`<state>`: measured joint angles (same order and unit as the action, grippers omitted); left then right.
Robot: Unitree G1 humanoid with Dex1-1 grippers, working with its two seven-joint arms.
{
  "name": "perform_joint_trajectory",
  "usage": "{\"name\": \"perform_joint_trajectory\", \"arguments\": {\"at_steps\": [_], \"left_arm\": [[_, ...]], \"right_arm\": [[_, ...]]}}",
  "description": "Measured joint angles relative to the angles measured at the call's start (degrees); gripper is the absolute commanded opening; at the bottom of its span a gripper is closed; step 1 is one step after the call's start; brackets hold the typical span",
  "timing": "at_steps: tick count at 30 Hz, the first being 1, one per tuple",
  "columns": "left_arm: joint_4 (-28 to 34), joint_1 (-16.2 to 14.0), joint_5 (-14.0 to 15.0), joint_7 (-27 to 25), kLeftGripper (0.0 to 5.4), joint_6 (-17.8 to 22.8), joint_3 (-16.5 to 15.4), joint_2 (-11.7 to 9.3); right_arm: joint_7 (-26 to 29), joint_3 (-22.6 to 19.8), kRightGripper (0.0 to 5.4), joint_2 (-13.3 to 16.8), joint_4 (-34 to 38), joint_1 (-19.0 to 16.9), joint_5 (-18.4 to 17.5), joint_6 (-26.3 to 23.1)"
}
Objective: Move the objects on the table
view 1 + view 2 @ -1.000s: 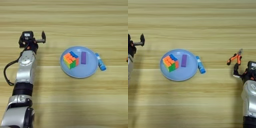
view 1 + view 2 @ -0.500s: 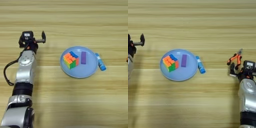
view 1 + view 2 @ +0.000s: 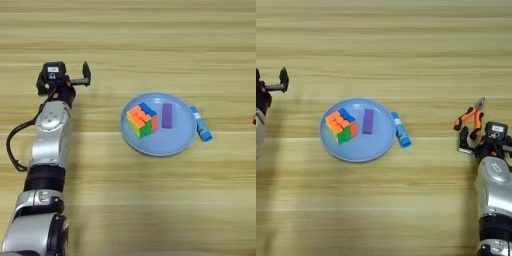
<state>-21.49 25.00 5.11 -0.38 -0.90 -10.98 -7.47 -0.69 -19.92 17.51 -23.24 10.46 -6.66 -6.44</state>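
A blue stick (image 3: 400, 129), orange-handled pliers (image 3: 470, 119), multicoloured cube (image 3: 341, 126) and purple block (image 3: 368, 121) on a pale-blue plate (image 3: 356, 150).

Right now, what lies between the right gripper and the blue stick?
Only bare table between the right gripper and the blue stick, in the right eye view.

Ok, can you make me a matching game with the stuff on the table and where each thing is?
Things:
1. cube
2. purple block
3. blue stick
4. pliers

Places:
A. on the table, against the plate's right rim
B. on the plate, left part
C. just in front of the right gripper
D. on the plate, right part

Pairs: 1-B, 2-D, 3-A, 4-C
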Motion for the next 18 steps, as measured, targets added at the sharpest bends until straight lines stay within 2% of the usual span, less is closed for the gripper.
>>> {"name": "perform_joint_trajectory", "arguments": {"at_steps": [18], "left_arm": [[-0.01, 0.00, 0.02, -0.28, 5.40, 0.00, -0.27, -0.23]], "right_arm": [[0.19, 0.17, 5.38, 1.57, -10.50, 5.24, -0.24, 5.78]]}}
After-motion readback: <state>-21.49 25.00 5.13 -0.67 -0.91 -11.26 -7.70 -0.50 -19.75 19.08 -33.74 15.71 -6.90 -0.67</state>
